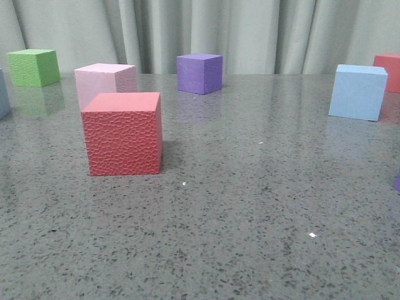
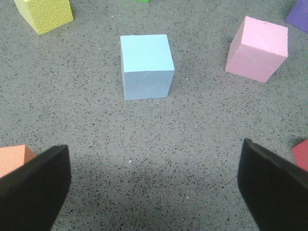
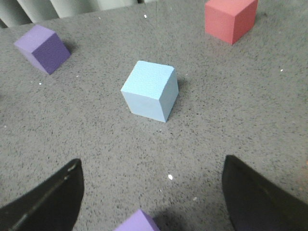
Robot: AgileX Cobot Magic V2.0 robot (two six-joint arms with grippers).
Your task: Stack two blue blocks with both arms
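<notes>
One light blue block (image 1: 357, 92) stands at the right of the table in the front view. In the right wrist view this blue block (image 3: 150, 90) sits ahead of my right gripper (image 3: 152, 192), which is open and holds nothing. The left wrist view shows a second blue block (image 2: 147, 66) ahead of my left gripper (image 2: 154, 187), also open and empty, a stretch of bare table between them. Neither gripper appears in the front view. A bluish sliver (image 1: 3, 94) shows at that view's left border.
A red textured cube (image 1: 123, 133), pink cube (image 1: 106, 81), green cube (image 1: 32, 67), purple cube (image 1: 200, 73) and a red cube (image 1: 389, 70) stand about the speckled grey table (image 1: 237, 219). A yellow cube (image 2: 45, 14) and orange cube (image 2: 12, 159) stand at the left of the left wrist view. A lilac cube (image 3: 139, 224) lies on the table at the bottom of the right wrist view.
</notes>
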